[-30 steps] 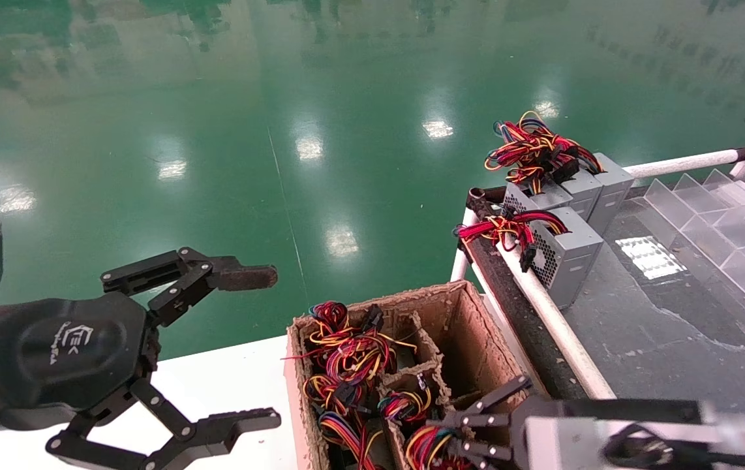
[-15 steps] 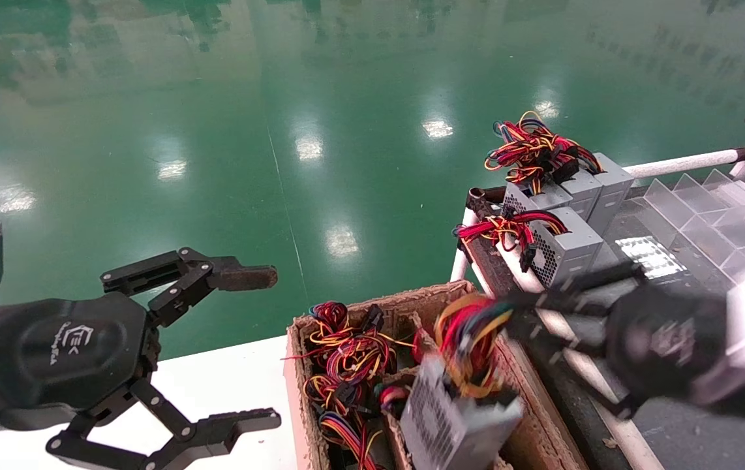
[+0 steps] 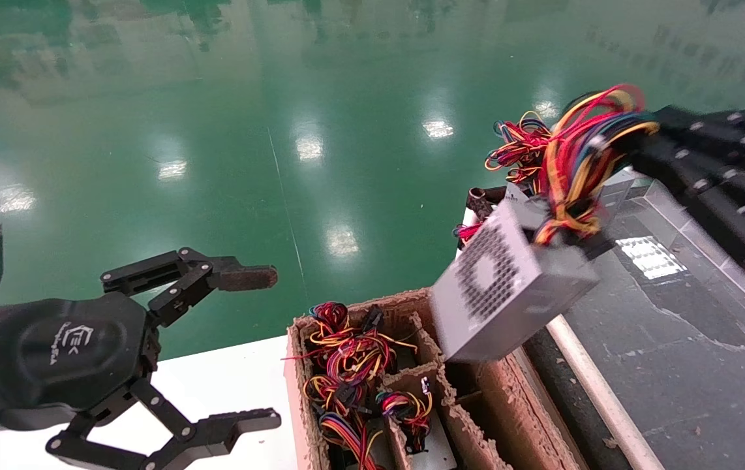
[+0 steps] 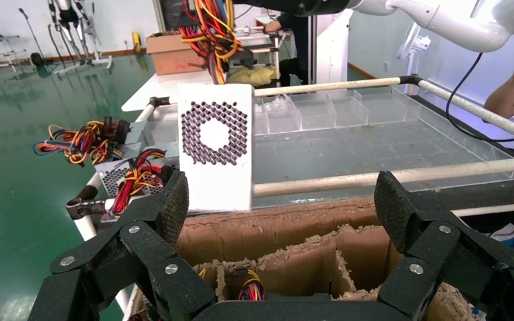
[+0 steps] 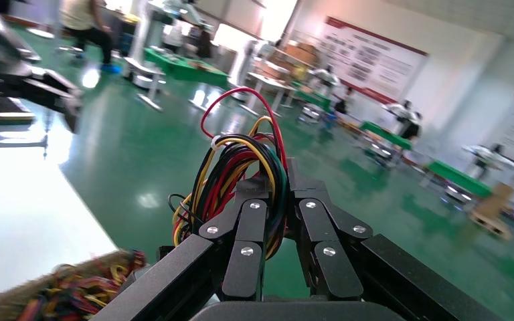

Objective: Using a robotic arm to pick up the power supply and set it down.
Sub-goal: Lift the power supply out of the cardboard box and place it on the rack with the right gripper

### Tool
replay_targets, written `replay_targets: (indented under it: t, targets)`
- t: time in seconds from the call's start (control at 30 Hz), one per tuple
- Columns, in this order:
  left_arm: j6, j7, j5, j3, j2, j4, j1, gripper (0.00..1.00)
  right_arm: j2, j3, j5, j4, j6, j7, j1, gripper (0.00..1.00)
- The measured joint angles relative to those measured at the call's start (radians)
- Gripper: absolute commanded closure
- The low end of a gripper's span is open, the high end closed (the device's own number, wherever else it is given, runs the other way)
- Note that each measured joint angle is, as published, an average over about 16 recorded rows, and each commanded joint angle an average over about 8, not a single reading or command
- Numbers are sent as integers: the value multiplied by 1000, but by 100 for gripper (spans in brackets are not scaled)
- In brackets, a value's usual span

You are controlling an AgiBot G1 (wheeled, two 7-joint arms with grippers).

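The power supply [image 3: 509, 294], a grey metal box with a round perforated vent, hangs tilted in the air above the right edge of the cardboard box [image 3: 477, 418]. Its bundle of red, yellow, orange and blue wires [image 3: 575, 163] runs up into my right gripper [image 3: 640, 140], which is shut on the wires. In the right wrist view the wires [image 5: 241, 167] are pinched between the black fingers of the right gripper [image 5: 276, 180]. The left wrist view shows the power supply [image 4: 215, 154] hanging beyond the cardboard box [image 4: 294, 231]. My left gripper [image 3: 261, 349] [image 4: 281, 200] stays open and empty at the left.
The cardboard box has divided cells holding several more wired units [image 3: 346, 365]. Other power supplies with wire bundles [image 3: 516, 147] [image 4: 127, 177] stand at the cart's far corner. A white rail [image 3: 597, 391] borders the dark cart surface. Clear divider trays [image 4: 321, 110] sit farther back.
My right gripper has risen out of the cardboard box with the power supply hanging by its wires, and carried it up and right towards the cart. The left arm has not moved.
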Motion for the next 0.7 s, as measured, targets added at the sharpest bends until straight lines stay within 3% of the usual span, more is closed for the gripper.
replay_targets:
  t: [0.43, 0.7]
  targets:
    - [0, 0, 0, 1, 0, 0, 0, 0, 91, 92, -36, -162, 66, -93, -98, 100]
    - [0, 0, -1, 1, 0, 0, 0, 0, 84, 82, -102, -278, 120, -155, -98, 100]
